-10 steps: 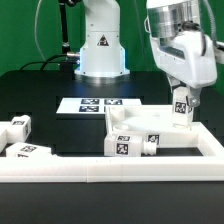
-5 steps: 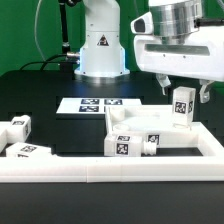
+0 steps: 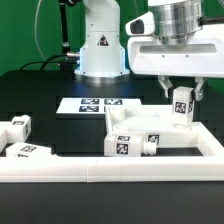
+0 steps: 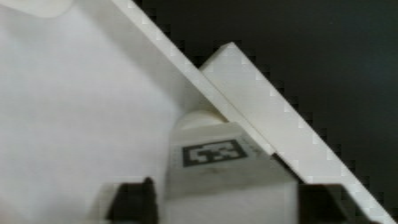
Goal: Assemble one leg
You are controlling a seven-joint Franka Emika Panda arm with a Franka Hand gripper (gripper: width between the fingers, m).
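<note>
While the jaws are being closed above the black desk (image 3: 40,95), the small white square-section plastic leg (image 3: 182,103) is left standing between them, ungripped. In the exterior view the leg is seen upright, or very nearly so, on the near right corner of the wide flat white square panel with a raised rim (image 3: 135,122), at the exterior view's right. A black-and-white square tag is shown on the side of the leg that is turned toward the camera. In the wrist view the leg (image 4: 214,150) is seen from above, set in the pointed corner of the panel (image 4: 71,100), with the dark fingertips (image 4: 130,200) placed one on each side of it. A narrow gap is visible at least on one side. Whether the lower end of the leg is seated in the panel cannot be told. Behind the panel, the thin flat white marker board (image 3: 95,104) is laid on the desk in front of the white robot base (image 3: 100,45). Along the near edge of the desk, the long white border rail (image 3: 60,170) is stretched across the exterior view. Two further small white tagged posts (image 3: 15,128) are left lying at the exterior view's left, well apart from the panel.
</note>
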